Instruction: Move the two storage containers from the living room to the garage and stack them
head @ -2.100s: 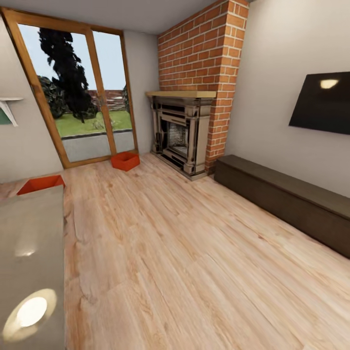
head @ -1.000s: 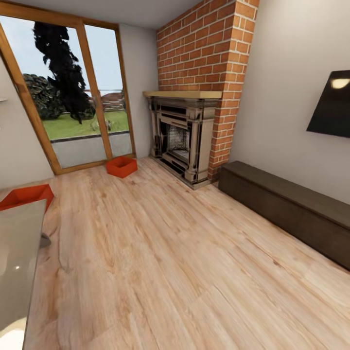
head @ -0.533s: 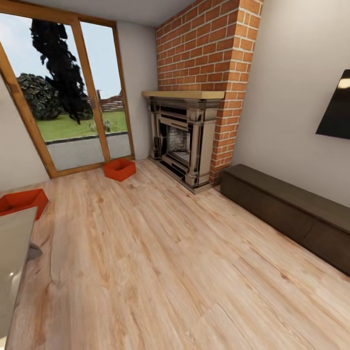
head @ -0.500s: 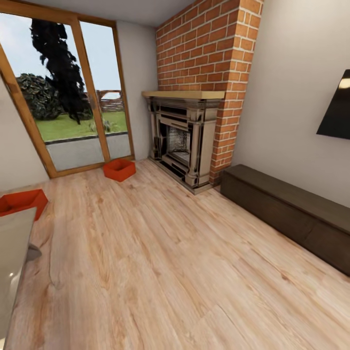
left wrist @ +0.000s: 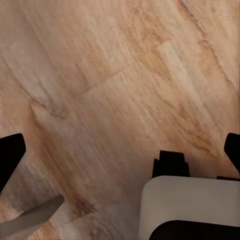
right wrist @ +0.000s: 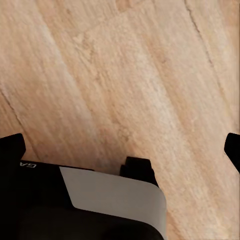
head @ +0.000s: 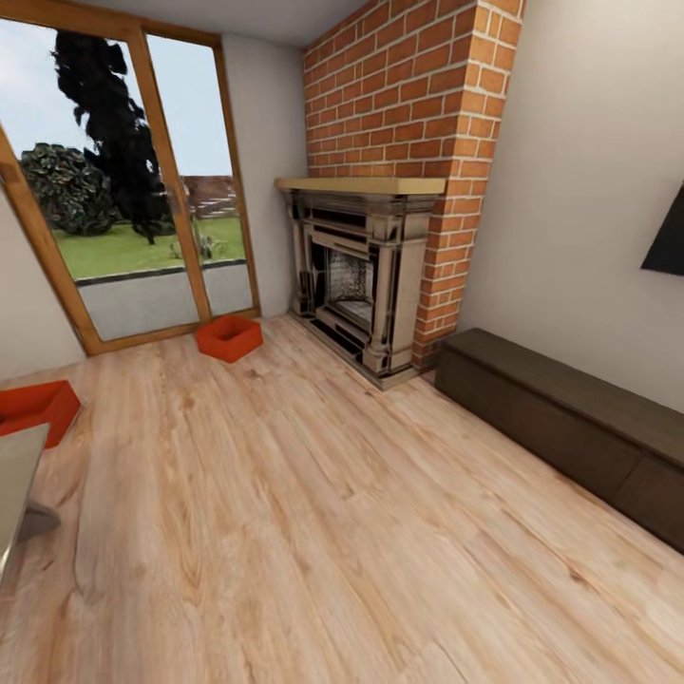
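Observation:
Two orange-red storage containers rest on the light wood-plank floor of the living room. One container [head: 228,338] lies in front of the glass doors, near the fireplace. The other container [head: 33,408] sits at the head view's left edge, partly cut off. My left gripper [left wrist: 120,152] is open over bare planks, its black fingertips [left wrist: 10,155] wide apart. My right gripper [right wrist: 121,149] is open too, with only planks between its fingertips [right wrist: 11,147]. Both grippers are far from the containers.
A brick fireplace [head: 366,275] stands in the far corner beside wood-framed glass doors [head: 123,190]. A long dark low cabinet [head: 570,408] runs along the right wall under a wall screen [head: 670,237]. A grey table corner [head: 14,484] juts in at the left.
The camera has moved forward and turned: the fireplace looms larger, the grey table and wall screen slide toward the picture's edges. The containers themselves have not moved.

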Robot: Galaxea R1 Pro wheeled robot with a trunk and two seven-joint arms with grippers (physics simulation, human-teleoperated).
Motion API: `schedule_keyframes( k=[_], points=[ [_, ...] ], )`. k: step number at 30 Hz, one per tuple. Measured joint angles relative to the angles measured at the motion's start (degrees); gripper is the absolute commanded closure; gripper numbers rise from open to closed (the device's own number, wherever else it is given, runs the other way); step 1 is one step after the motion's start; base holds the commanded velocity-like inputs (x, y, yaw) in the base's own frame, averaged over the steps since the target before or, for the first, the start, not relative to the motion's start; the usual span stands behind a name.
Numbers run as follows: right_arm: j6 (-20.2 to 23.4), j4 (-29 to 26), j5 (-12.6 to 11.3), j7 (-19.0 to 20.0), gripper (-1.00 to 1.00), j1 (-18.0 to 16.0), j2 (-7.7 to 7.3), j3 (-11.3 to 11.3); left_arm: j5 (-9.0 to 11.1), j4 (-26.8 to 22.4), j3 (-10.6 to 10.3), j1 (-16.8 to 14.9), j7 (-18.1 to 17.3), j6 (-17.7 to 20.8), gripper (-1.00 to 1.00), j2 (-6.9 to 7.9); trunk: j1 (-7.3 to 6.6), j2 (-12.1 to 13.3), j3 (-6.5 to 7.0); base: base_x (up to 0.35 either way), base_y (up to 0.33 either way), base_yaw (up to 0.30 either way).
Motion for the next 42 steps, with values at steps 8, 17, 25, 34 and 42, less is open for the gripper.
schedule_keyframes(
  k=[8,17,25,34,42],
  points=[
    [0.0,0.0,0.0,0.0,-1.0,0.0,0.0,0.0,0.0,0.0,0.0,0.0,0.0,0.0,-1.0,0.0,0.0,0.0,0.0,0.34,0.0,0.0],
    [0.0,0.0,0.0,0.0,-1.0,0.0,0.0,0.0,0.0,0.0,0.0,0.0,0.0,0.0,-1.0,0.0,0.0,0.0,0.0,0.34,0.0,0.039],
    [-0.1,0.0,0.0,0.0,-1.0,0.0,0.0,0.0,0.0,0.0,0.0,0.0,0.0,0.0,-1.0,0.01,0.0,0.0,0.0,0.34,0.0,0.228],
    [-0.1,0.0,0.0,0.0,-1.0,0.0,0.0,0.0,0.0,0.0,0.0,0.0,0.0,0.0,-1.0,0.01,0.0,0.0,0.0,0.34,0.0,0.262],
    [-0.1,0.0,0.0,0.0,-1.0,0.0,0.0,0.0,0.0,0.0,0.0,0.0,0.0,0.0,-1.0,0.0,0.0,0.0,0.0,0.34,0.0,0.173]
  ],
)
